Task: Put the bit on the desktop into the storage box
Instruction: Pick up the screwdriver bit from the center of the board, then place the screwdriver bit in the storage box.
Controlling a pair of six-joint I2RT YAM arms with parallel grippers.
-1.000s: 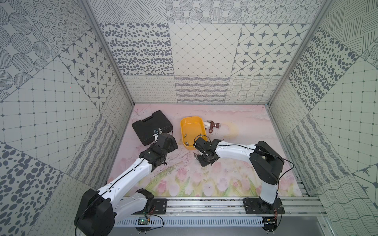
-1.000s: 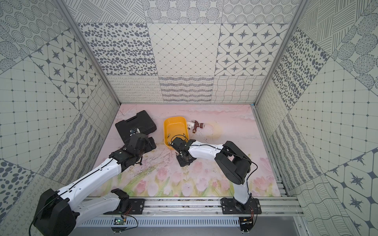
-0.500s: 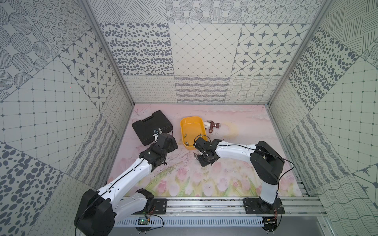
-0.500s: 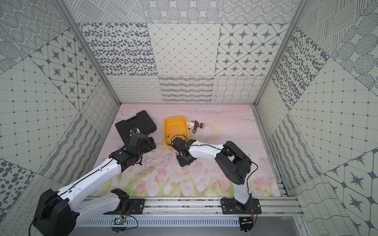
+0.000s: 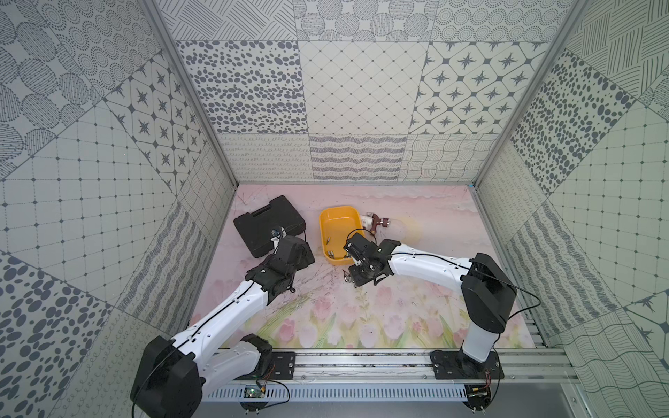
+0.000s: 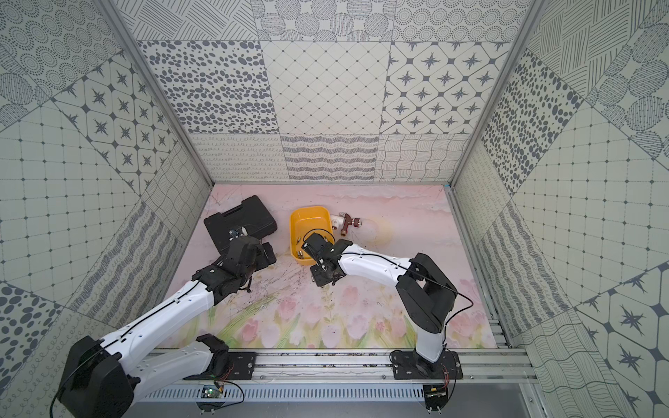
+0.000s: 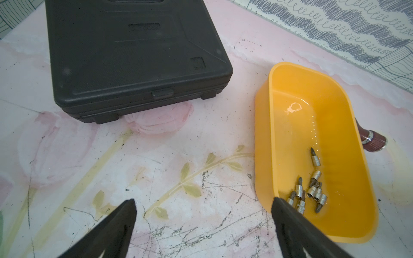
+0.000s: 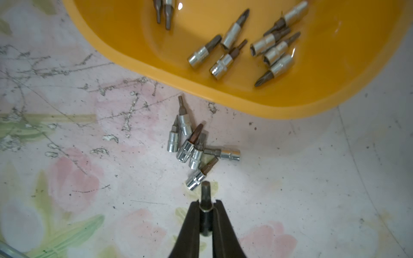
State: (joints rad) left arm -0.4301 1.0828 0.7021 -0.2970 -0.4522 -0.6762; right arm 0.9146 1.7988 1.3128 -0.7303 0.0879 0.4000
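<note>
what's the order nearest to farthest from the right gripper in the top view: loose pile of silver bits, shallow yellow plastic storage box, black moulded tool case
In a top view:
1. Loose pile of silver bits: right by the right gripper.
2. Shallow yellow plastic storage box: just behind the pile.
3. Black moulded tool case: farthest, on the robot's left.

No legible text. Black tool case (image 7: 134, 55), ahead of the left gripper (image 7: 203, 200) jaws: embossed nameplate (image 7: 144, 27) and corner mark (image 7: 198, 63), both too blurred to read.
</note>
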